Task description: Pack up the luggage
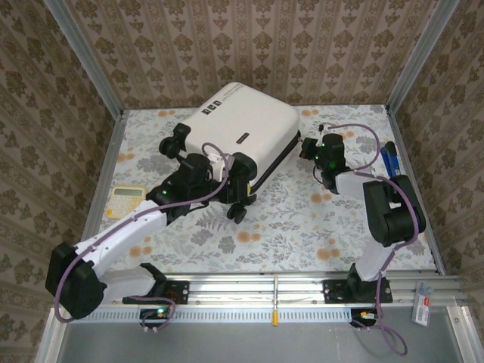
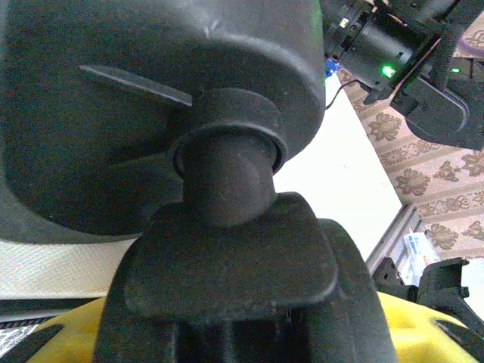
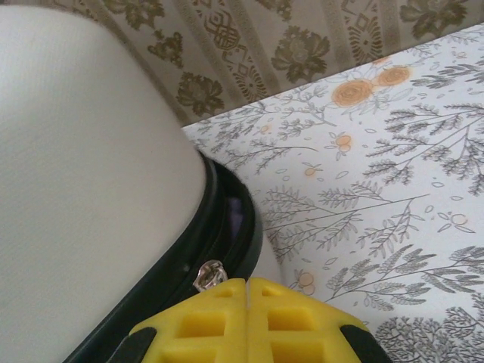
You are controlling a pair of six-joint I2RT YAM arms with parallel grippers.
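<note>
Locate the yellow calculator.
In the top view, the yellow calculator lies by the table's left edge, just left of the left arm, down-left of the luggage.

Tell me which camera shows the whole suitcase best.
Top external: the luggage lies whole in frame on the table. Left wrist gives a close-up of one black wheel assembly; right wrist, a cream shell corner and the dark seam with a zipper pull.
</note>
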